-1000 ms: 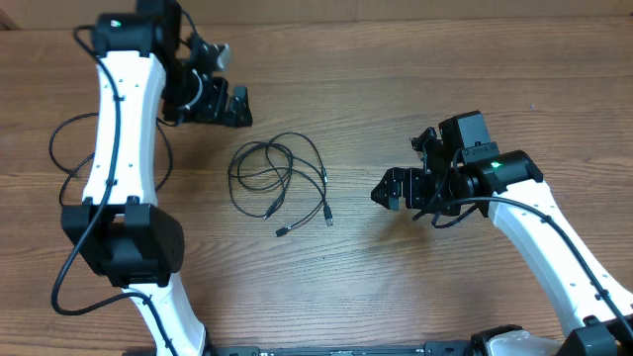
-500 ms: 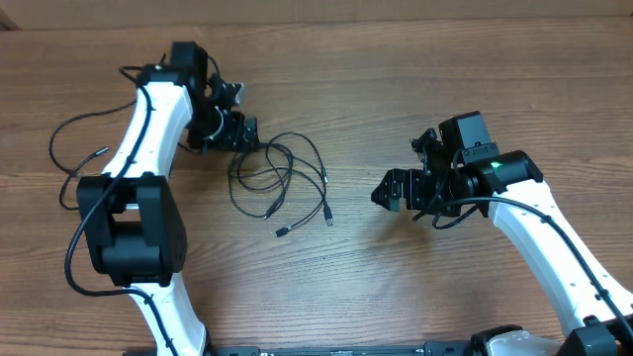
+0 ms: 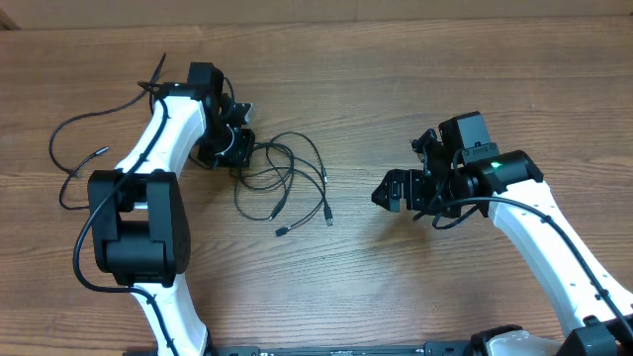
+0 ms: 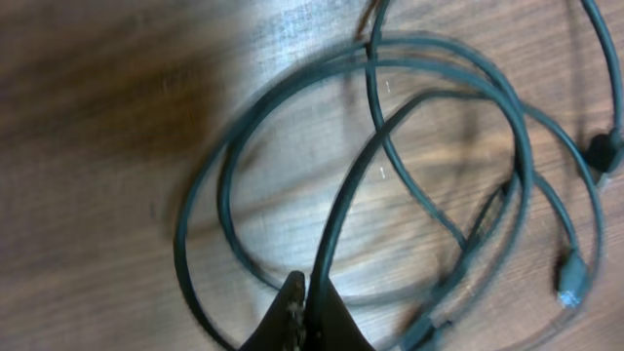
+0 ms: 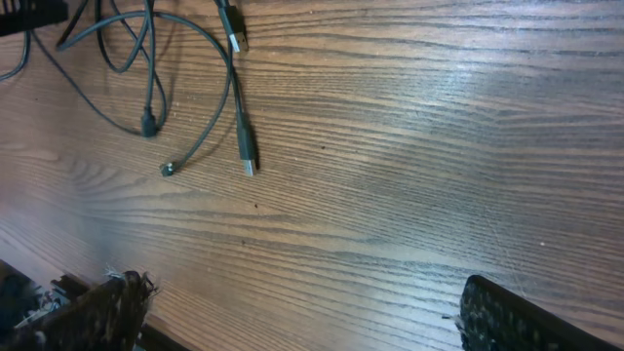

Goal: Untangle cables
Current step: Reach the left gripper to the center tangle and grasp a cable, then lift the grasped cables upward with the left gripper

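The cables (image 3: 287, 173) are thin black cords lying in loose overlapping loops on the wooden table, left of centre, with plug ends (image 3: 328, 220) trailing toward the front. My left gripper (image 3: 240, 150) sits at the left edge of the loops. In the left wrist view its fingertips (image 4: 308, 310) are shut on one cable strand (image 4: 343, 200) that runs up out of them. My right gripper (image 3: 388, 193) hovers to the right of the cables, open, with bare wood between its fingers (image 5: 107, 312). Its wrist view shows cable ends (image 5: 234, 93) at the upper left.
A black wire (image 3: 61, 158) from the left arm loops over the table at the far left. The table's far edge (image 3: 396, 25) runs along the top. Bare wood (image 3: 396, 99) lies between the two arms.
My left arm has swung right and down onto the left edge of the cable loops, and its gripper has gone from open to shut on a strand. The right arm has not moved.
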Controlling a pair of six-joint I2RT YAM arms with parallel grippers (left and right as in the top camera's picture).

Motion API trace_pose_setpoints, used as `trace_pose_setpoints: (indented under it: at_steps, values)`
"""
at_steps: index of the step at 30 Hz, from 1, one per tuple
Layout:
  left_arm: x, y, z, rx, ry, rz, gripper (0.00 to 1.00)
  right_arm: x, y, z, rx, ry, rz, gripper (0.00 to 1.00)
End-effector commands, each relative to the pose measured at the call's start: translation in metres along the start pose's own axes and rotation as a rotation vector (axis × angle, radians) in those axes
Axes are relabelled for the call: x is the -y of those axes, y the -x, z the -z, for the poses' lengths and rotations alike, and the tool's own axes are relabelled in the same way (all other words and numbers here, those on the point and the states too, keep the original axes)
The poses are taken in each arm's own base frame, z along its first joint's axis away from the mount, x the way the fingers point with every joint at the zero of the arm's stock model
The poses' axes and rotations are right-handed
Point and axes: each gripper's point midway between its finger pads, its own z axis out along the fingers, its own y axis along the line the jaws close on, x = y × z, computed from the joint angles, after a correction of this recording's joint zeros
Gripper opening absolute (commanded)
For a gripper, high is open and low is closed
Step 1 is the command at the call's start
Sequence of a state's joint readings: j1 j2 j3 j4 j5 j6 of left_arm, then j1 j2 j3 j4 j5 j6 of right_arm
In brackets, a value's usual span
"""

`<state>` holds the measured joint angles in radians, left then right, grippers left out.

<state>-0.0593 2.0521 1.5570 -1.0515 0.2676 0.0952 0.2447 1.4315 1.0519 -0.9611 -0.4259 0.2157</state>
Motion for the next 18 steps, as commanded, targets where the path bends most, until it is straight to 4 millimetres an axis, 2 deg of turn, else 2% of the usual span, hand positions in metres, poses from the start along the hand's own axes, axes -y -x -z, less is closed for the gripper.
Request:
trace_pose_setpoints:
  at_steps: [1,3,7,8,10,11,15,16,17,18]
  values:
    - [0.01,0.029,0.039,0.081,0.009,0.029,0.04,0.002,0.0,-0.001,0.0,-0.006,0.0,1.0]
    - [0.019,0.04,0.068,0.118,0.01,0.016,0.04,0.002,0.0,-0.001,0.001,-0.007,0.0,1.0]
    - [0.051,0.063,0.139,0.245,-0.042,-0.049,0.04,0.002,0.0,-0.001,0.001,-0.007,0.0,1.0]
    - [0.064,0.069,0.164,0.3,-0.066,-0.076,0.04,0.002,0.0,-0.001,0.001,-0.006,0.0,1.0]
    - [0.084,0.076,0.201,0.387,-0.099,-0.121,0.04,0.002,0.0,-0.001,0.001,-0.007,0.0,1.0]
    - [0.101,0.079,0.233,0.467,-0.114,-0.164,0.04,0.002,0.0,-0.001,0.001,-0.007,0.0,1.0]
    - [0.137,0.074,0.3,0.646,-0.136,-0.257,0.04,0.002,0.0,-0.001,0.001,-0.007,0.0,1.0]
    - [0.146,0.07,0.313,0.681,-0.148,-0.277,0.04,0.002,0.0,-0.001,0.001,-0.007,0.0,1.0]
    - [0.164,0.06,0.339,0.749,-0.187,-0.329,0.04,0.002,0.0,-0.001,0.001,-0.006,0.001,1.0]
    - [0.175,0.053,0.354,0.789,-0.216,-0.362,0.04,0.001,0.0,-0.001,0.003,-0.006,0.002,1.0]
